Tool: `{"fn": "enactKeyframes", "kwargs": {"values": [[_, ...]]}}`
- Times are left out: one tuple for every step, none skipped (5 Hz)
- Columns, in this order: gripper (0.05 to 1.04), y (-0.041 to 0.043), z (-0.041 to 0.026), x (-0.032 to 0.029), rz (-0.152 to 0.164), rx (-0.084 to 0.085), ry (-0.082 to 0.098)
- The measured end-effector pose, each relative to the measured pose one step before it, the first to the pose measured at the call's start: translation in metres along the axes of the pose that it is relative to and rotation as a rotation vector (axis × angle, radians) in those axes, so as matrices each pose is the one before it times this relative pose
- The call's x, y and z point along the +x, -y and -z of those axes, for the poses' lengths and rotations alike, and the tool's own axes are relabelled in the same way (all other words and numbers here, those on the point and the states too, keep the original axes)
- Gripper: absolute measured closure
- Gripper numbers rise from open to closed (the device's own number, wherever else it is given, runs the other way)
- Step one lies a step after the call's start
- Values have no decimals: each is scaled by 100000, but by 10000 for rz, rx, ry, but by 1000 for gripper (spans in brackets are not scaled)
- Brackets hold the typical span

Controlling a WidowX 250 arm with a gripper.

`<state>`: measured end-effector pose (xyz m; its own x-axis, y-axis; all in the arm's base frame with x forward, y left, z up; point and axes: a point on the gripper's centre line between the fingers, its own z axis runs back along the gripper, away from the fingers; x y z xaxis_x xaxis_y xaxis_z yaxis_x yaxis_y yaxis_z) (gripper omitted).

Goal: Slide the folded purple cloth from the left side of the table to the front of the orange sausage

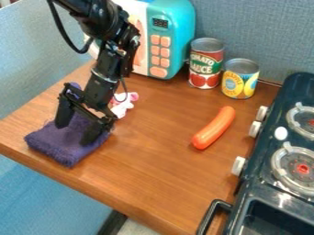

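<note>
The black gripper (75,134) hangs over a folded purple cloth (61,146) at the left of the wooden table. Its two fingers stand wide apart, with their tips at the cloth and part of the cloth between them. Whether the tips press on the cloth, I cannot tell. Just right of the gripper, partly behind the arm, lies a small pink and white toy (122,106). An orange-red sausage (214,127) lies by itself to the right of the middle.
A teal toy microwave (171,27) stands at the back behind the arm. Beside it are a red tomato can (205,64) and a yellow can (240,79). A dark toy stove (270,183) with burners and white knobs lines the right side. The table's front edge (92,186) runs along the lower left.
</note>
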<state>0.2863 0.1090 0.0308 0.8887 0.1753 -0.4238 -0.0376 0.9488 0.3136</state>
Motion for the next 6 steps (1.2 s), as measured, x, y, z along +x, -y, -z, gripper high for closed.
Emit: {"fn": "enactKeyframes", "kwargs": {"values": [[93, 498, 455, 40, 339, -823, 340], [92, 3162, 609, -1404, 1144, -1755, 1155], [87, 4406, 138, -1603, 1274, -1327, 1017], [85, 4387, 709, -241, 900, -362, 60], [84, 4017, 556, 957, 302, -421, -64], [84, 1159, -64, 1671, -202, -327, 85]]}}
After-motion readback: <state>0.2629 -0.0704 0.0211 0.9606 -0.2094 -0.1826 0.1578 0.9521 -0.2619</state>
